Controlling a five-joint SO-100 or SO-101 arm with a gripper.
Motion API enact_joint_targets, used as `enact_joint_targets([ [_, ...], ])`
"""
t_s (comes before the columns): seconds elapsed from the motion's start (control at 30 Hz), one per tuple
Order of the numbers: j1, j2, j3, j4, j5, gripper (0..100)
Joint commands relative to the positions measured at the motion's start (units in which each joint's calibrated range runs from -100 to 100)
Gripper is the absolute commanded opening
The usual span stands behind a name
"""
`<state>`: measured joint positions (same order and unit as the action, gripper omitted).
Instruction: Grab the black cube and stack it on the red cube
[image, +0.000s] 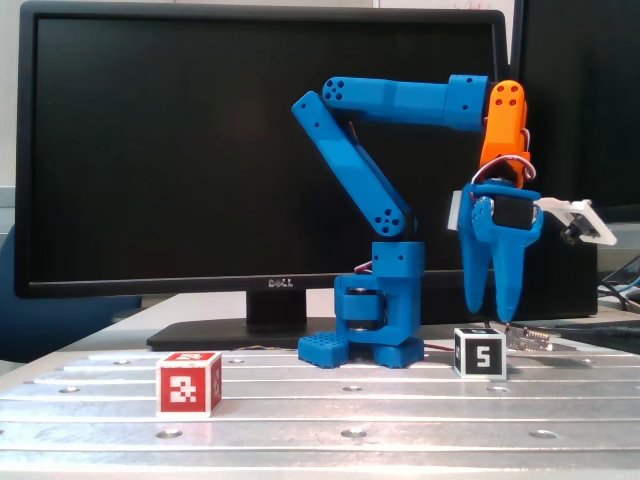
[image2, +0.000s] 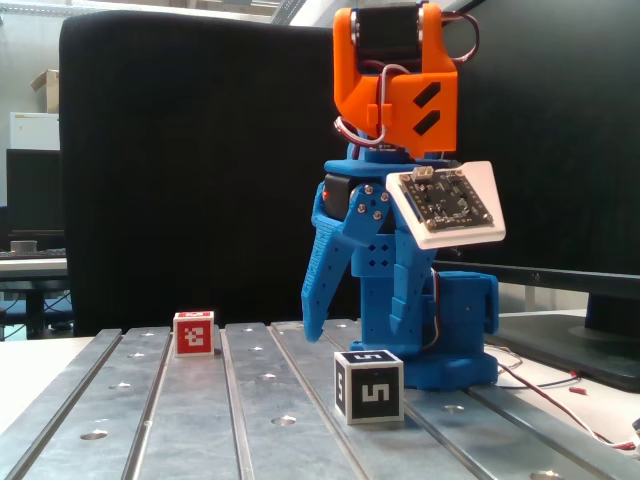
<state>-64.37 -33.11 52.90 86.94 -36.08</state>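
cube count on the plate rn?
2. The red cube sits at the left of a fixed view, alone. The black cube sits at the right, just under the gripper, not gripped. No others visible in both fixed views.
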Motion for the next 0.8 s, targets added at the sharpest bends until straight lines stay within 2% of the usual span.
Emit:
enact_joint_targets([
  [0.0, -0.1, -1.1, 1.4, 0.0, 0.0, 29],
  [0.3, -0.1, -12.9, 10.2, -4.4, -0.4, 28],
  [0.77, -1.9, -12.3, 15.9, -10.2, -2.3, 28],
])
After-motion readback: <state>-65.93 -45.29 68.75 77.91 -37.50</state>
